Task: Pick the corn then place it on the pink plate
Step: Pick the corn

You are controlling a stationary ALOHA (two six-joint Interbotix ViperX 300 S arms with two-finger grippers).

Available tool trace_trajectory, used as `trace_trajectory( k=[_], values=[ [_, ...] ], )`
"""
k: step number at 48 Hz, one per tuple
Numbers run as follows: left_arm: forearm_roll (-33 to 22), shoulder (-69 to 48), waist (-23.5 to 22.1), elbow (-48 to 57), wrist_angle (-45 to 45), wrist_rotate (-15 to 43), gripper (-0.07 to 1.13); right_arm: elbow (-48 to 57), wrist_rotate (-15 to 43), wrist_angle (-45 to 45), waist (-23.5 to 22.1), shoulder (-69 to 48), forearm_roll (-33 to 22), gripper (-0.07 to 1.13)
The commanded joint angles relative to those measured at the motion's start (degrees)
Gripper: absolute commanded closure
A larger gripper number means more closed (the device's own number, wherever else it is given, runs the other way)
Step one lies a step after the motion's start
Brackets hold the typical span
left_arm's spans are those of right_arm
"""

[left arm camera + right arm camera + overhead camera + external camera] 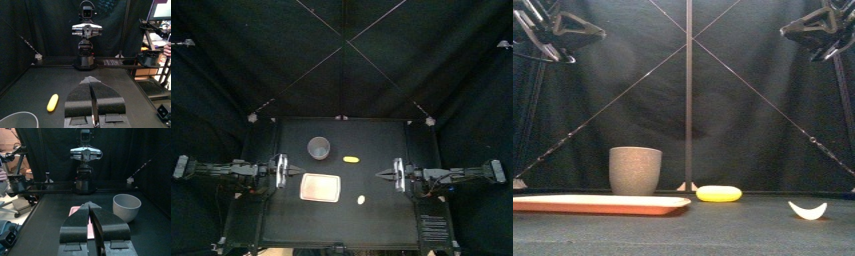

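Hovering at the worktop's (385,140) sides, left hand (91,82) and right hand (89,207) are closed; the pick isn't begun. Corn (350,159) lies beside the cup (318,150), behind the plate (321,187). Next, the right hand should open over it.

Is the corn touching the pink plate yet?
Apart. The top view shows bare black table between the corn and the pink plate.

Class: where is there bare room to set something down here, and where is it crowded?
Free: the strip behind the grey cup; the right side between the corn, the pale crescent toy and the right gripper; the front strip before the pink tray. Crowded: left of centre, where cup, corn and tray cluster.
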Motion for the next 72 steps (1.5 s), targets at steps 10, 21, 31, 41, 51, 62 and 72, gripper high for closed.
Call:
trace_trajectory(
  k=[10, 21, 31, 41, 51, 62, 72],
  values=[
    [0.00, -1.14, 0.26, -0.70, 0.00, 0.18, 1.10, -2.11, 2.90, -0.44, -8.26, 10.90, 5.98, 1.00],
    [0.00, -1.41, 0.26, -0.53, 0.00, 0.18, 1.10, -8.17, 2.81, 4.22, -11.16, 24.70, 6.68, 0.88],
    [0.09, -1.41, 0.26, -0.44, 0.00, 0.18, 1.10, -16.87, 2.55, 20.48, -11.60, 35.24, 3.69, 0.67],
    [0.09, -1.41, 0.26, -0.26, 0.09, 0.18, 1.10, -28.56, 2.29, 41.75, -13.80, 43.07, -2.64, 0.48],
    [0.09, -1.49, 0.26, 0.09, 0.09, 0.18, 1.10, -34.72, 1.76, 47.11, -15.12, 48.96, -6.86, 0.34],
    [0.26, -1.49, 0.26, 0.18, 0.09, 0.26, 1.10, -39.73, 1.49, 47.90, -16.70, 57.22, -7.47, 0.09],
    [0.62, -1.49, 0.26, 0.18, 0.09, 0.26, 1.10, -43.86, 1.41, 47.11, -18.98, 61.96, -7.56, 0.01]
  ],
)
